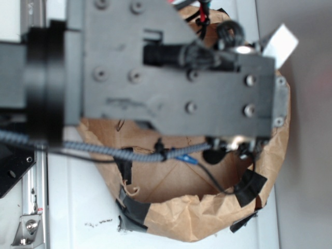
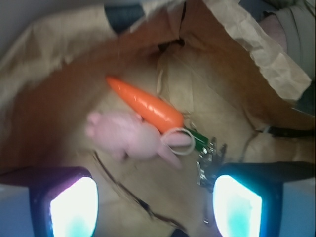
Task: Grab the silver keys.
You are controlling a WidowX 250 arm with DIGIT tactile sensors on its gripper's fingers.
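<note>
While gripper (image 2: 155, 207) gapes, silver keys (image 2: 207, 160) touch bag floor.

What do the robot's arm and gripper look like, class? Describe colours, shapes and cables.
The arm is a flat black plate with round grey screws; a grey braided cable and thin black wires run beside it. The gripper has two dark fingers with glowing whitish-cyan pads.

Robot test bench, lab-type setting. Evidence: black robot arm (image 1: 176, 67) with exposed bolts and a braided cable (image 1: 104, 149) fills the exterior view over a plain white counter (image 1: 78, 207). A taped brown paper bag (image 1: 207, 212) holds odd props: an orange plastic carrot (image 2: 145, 106), a pink plush bunny (image 2: 128, 138) and silver keys (image 2: 207, 160). No household furnishings visible.
</note>
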